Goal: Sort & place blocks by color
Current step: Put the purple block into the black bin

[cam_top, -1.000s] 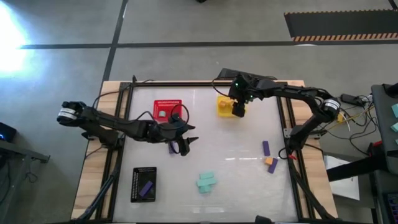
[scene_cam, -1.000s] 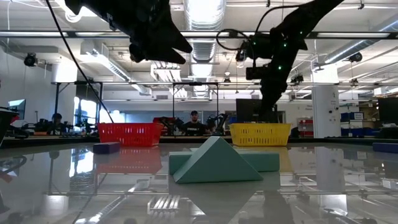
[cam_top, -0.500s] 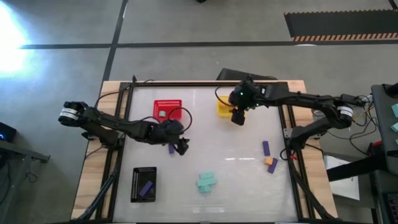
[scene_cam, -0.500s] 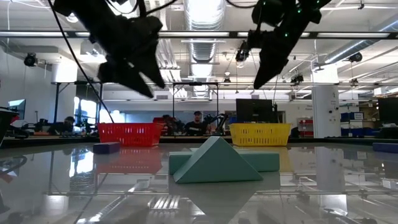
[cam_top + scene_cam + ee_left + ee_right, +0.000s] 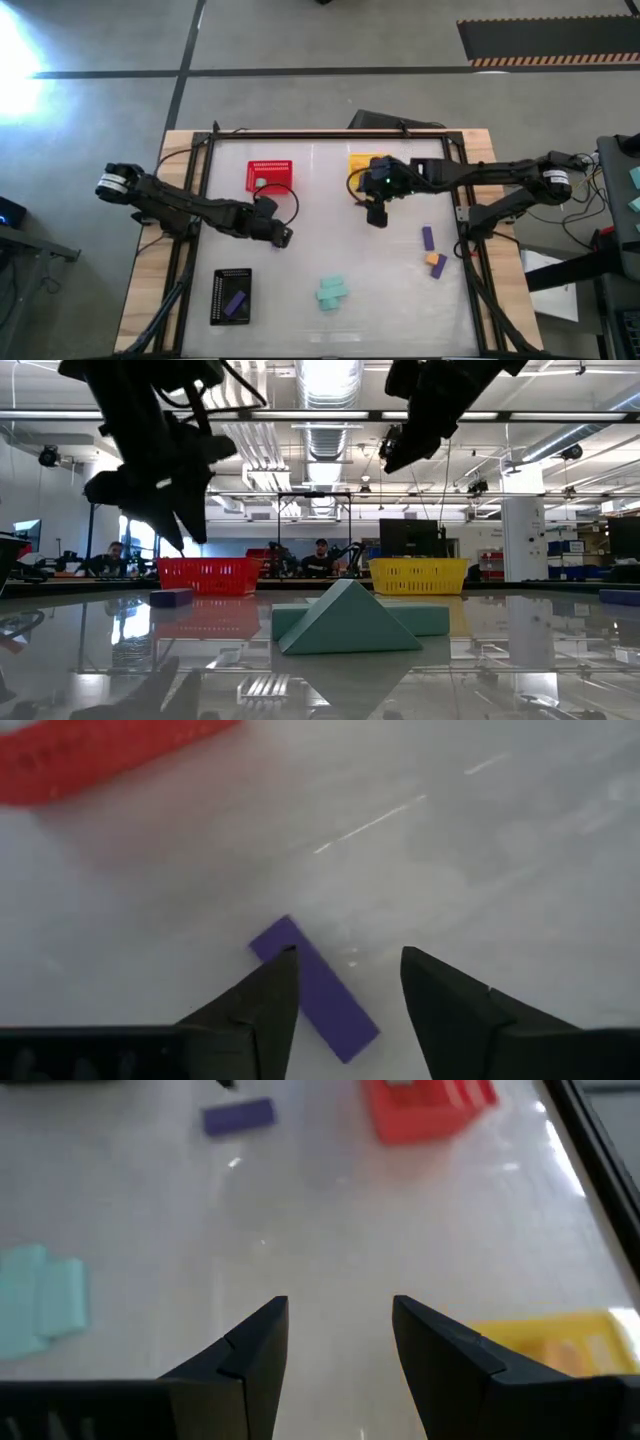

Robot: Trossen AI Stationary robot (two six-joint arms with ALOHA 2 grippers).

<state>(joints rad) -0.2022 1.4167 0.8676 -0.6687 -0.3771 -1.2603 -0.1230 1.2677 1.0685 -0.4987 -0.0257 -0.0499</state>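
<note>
A purple block [image 5: 330, 1005] lies flat on the white table top, and my left gripper [image 5: 350, 955] hovers open just above it, pointing steeply down with one finger over the block's end. In the high view this gripper [image 5: 283, 237] covers the block. The same block [image 5: 171, 597] shows in the low view, under the left arm. My right gripper [image 5: 376, 217] hangs open and empty in the air, near the yellow basket [image 5: 362, 162]. Teal blocks [image 5: 332, 292] lie toward the near edge. Two purple blocks [image 5: 428, 238] and an orange block [image 5: 437, 262] lie at the right.
A red basket [image 5: 270, 176] stands at the far left-centre of the table. A black basket [image 5: 231, 296] at the near left holds a purple block [image 5: 235, 303]. People stand in the room beyond the table, seen in the low view.
My left gripper has sunk toward the purple block, shifted a little toward the table's left edge, and rolled its wrist and tipped downward. My right gripper has left the yellow basket, swinging toward the near edge and rising.
</note>
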